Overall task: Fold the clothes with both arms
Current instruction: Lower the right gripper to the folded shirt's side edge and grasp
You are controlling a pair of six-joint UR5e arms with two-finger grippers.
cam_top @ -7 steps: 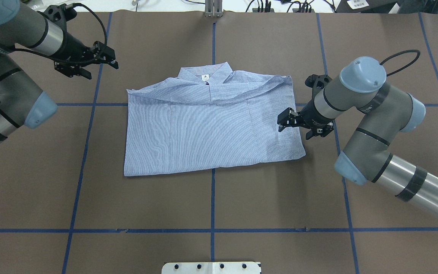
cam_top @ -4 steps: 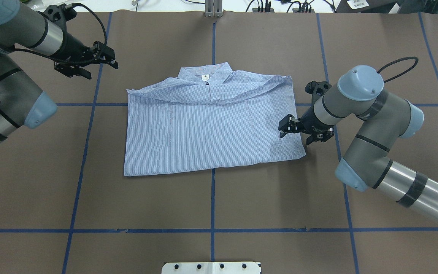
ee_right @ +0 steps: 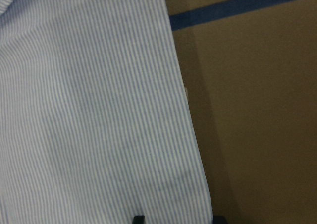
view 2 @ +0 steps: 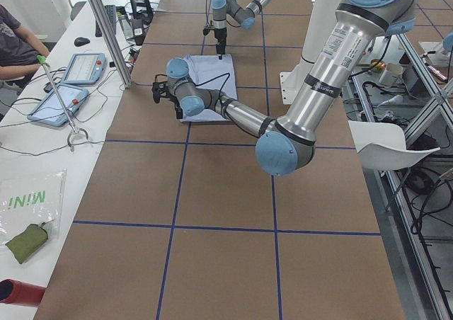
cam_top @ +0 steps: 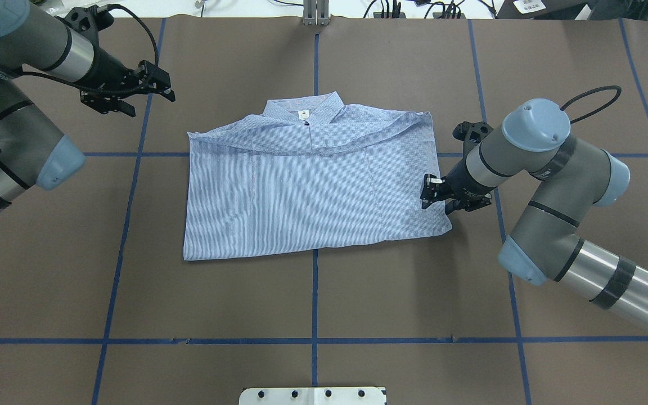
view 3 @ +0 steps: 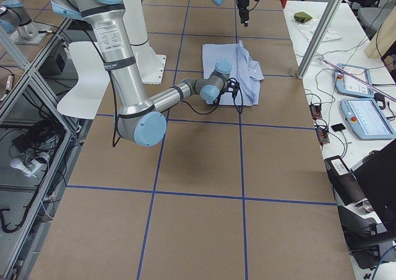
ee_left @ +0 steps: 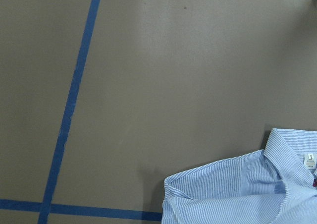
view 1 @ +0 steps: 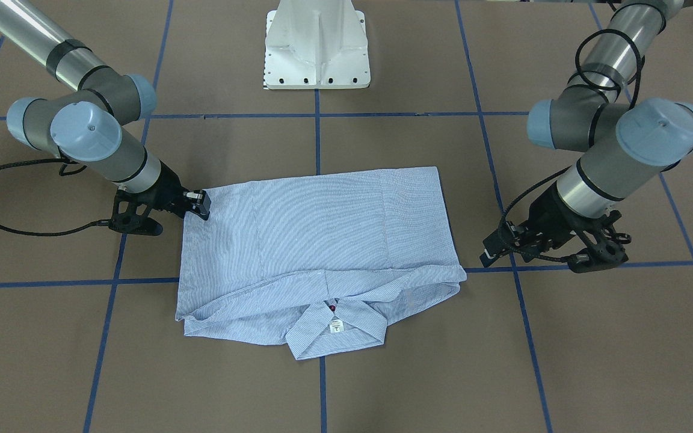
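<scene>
Over the last 1 second the right pincer (cam_top: 432,194) has been lowered and drawn in to the lower part of the shirt's (cam_top: 313,191) right edge. Its jaws are held apart. In the right wrist view 1 fingertip (ee_right: 137,218) is seen over the cloth and the other over the bare counter (cam_top: 313,304), so the edge is straddled and nothing is gripped yet. The left pincer (cam_top: 154,100) has not been moved. It is held open, well apart from the shirt, beyond its far left corner. A grasp of the right edge is judged to be in preparation — likely to tug the shirt outward and straighten it — while the left side is left unattended.

The shirt is laid flat at the middle of the counter, across the central blue tape line (cam_top: 314,292). It has already been folded into a rough rectangle with the sleeves tucked out of sight. The collar (cam_top: 324,107) and white neck label (cam_top: 303,115) are turned toward the far edge. The shoulder folds there are loose and slightly puckered, while the near hem lies straighter.
</scene>
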